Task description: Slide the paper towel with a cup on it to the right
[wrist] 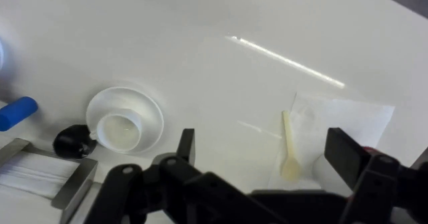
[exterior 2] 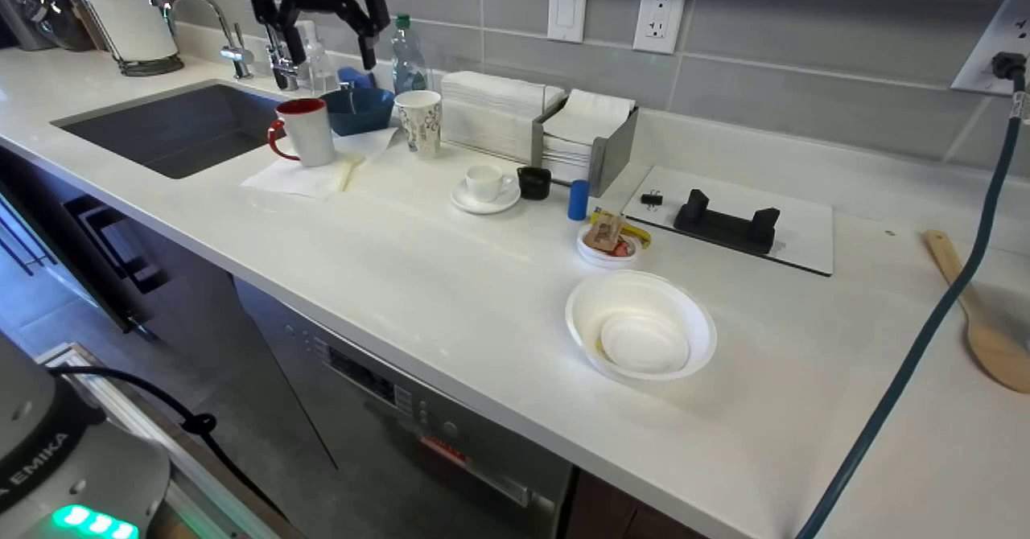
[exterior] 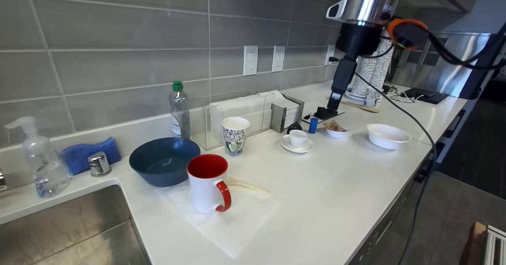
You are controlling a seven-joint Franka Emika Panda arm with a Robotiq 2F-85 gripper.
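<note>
The cup is a white mug [exterior: 203, 195] with a red inside and red handle. It stands upright on the paper towel [exterior: 245, 221], a thin flat white sheet on the counter. Both also show in an exterior view, the mug [exterior 2: 312, 137] and the towel [exterior 2: 282, 178]. In the wrist view the towel [wrist: 357, 117] lies at right, and the mug [wrist: 327, 175] is mostly hidden behind a finger. A pale spoon [wrist: 289, 150] lies on the towel's edge beside the mug. My gripper [wrist: 261, 130] is open and empty, above the counter, apart from both; it also shows in an exterior view [exterior 2: 332, 58].
A blue bowl [exterior: 164, 164] stands against the towel's back corner, near a patterned cup [exterior: 236, 136]. The sink [exterior: 75, 225] borders one side. A small cup on a saucer [exterior 2: 485, 185], napkin holders [exterior 2: 615, 149] and a white bowl [exterior 2: 641, 326] stand farther along the counter.
</note>
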